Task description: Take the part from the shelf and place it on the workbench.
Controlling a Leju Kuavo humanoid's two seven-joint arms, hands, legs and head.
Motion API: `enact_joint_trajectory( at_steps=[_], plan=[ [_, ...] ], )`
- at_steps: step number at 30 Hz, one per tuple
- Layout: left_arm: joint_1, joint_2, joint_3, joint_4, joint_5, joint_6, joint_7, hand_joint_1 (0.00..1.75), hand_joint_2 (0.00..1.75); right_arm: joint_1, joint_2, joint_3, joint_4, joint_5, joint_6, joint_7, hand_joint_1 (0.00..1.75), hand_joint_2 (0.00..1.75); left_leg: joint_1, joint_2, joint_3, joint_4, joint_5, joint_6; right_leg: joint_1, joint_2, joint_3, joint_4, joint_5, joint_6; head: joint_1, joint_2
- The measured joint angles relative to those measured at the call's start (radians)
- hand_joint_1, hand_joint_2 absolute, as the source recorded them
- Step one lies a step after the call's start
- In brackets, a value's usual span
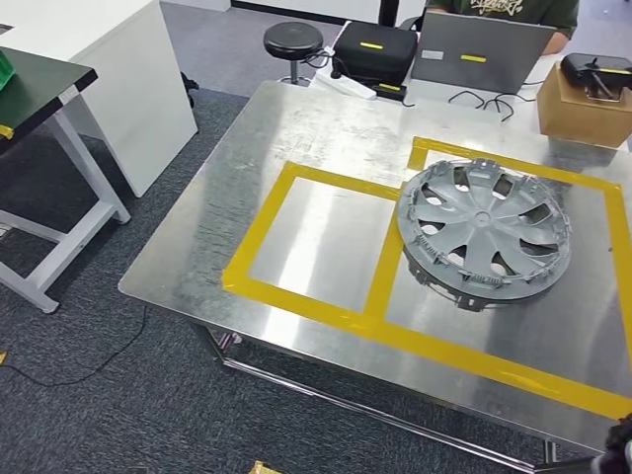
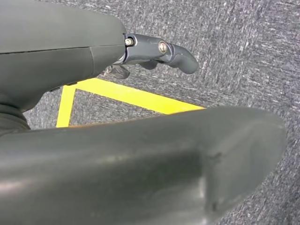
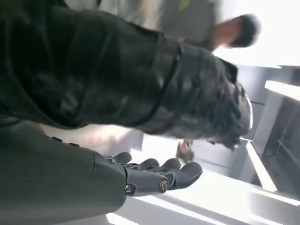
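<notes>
The workbench [image 1: 223, 212] is a broad sheet-metal top on a steel frame, standing on grey carpet [image 1: 89, 395]. Yellow tape [image 1: 313, 306] marks two joined rectangles on it. The part [image 1: 483, 229] — a grey wheel cover with spokes and a notched rim — lies flat on the bench in the right-hand rectangle, its left edge over the tape strip that divides the two. Nothing touches it.

To the left stands a white table [image 1: 59, 247] with a dark top, and behind it a white cabinet [image 1: 141, 99]. Beyond the bench a person [image 1: 521, 12] sits behind a grey laptop [image 1: 481, 51]; beside the laptop are a black case [image 1: 374, 49] with a yellow label, a black stool [image 1: 292, 41] and, at the far right, a cardboard box [image 1: 582, 107] with a black device on it.

The left hand [image 2: 155, 51] hangs over carpet crossed by yellow floor tape [image 2: 134, 96] — its fingers reach straight out and hold nothing, with the thick thumb [image 2: 169, 164] large in the foreground. The right hand [image 3: 159, 176] also has its fingers stretched out side by side, nothing in them; the right wrist view is blurred, with a dark, smeared shape [image 3: 141, 84] above the fingers that I cannot make out.
</notes>
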Motion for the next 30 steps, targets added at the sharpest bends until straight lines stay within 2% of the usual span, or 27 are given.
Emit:
enact_joint_trajectory(
  at_steps=[3,5,7,10,17,25,30],
  plan=[
    [0.0,0.0,0.004,0.0,0.0,0.0,0.003,0.0,0.0,0.05,0.171,-0.015,-0.191,-0.194,0.293,-0.011,0.0,0.0,0.0,0.0,0.001,0.0,-0.001,-0.002,0.0,0.0,-0.002,0.003,-0.002,-0.003,0.0,0.0],
    [0.001,0.001,0.009,0.0,0.001,0.001,0.003,0.0,0.0,0.076,0.26,-0.023,-0.288,-0.285,0.439,-0.012,0.0,0.0,0.001,0.001,0.001,0.0,-0.001,-0.002,0.0,0.0,-0.002,0.003,-0.003,-0.005,0.0,0.0],
    [0.002,0.001,0.014,0.0,0.003,0.002,0.003,0.0,0.0,0.102,0.324,-0.024,-0.365,-0.352,0.506,-0.012,0.0,0.0,0.001,0.001,0.001,0.0,-0.002,-0.003,0.001,0.0,-0.001,0.004,-0.004,-0.006,0.0,0.0],
    [0.004,0.001,0.017,0.0,0.007,0.005,0.004,0.0,0.0,0.143,0.387,-0.017,-0.446,-0.388,0.566,-0.012,0.0,0.0,0.001,0.001,0.002,0.0,-0.002,-0.004,0.0,0.001,-0.001,0.004,-0.004,-0.006,0.0,0.0],
    [0.005,0.001,0.024,0.0,0.002,0.009,0.015,0.0,0.0,0.205,0.455,0.031,-0.576,-0.306,0.619,-0.012,0.0,0.0,0.0,0.002,0.002,0.0,-0.003,-0.005,0.0,0.002,-0.001,0.004,-0.004,-0.006,0.0,0.0],
    [0.006,0.002,0.025,0.0,-0.013,0.006,0.017,0.0,0.0,0.237,0.48,0.073,-0.686,-0.238,0.651,-0.012,0.0,0.0,0.0,0.002,0.003,0.0,-0.003,-0.005,0.0,0.002,-0.001,0.004,-0.004,-0.006,0.0,0.0],
    [0.006,0.004,0.025,0.0,-0.027,0.007,0.017,0.0,0.0,0.248,0.488,0.089,-0.713,-0.229,0.658,-0.012,0.0,0.0,-0.004,0.003,0.003,0.005,-0.008,0.0,-0.004,0.002,0.001,0.003,-0.003,0.0,-0.001,0.0]
  ],
)
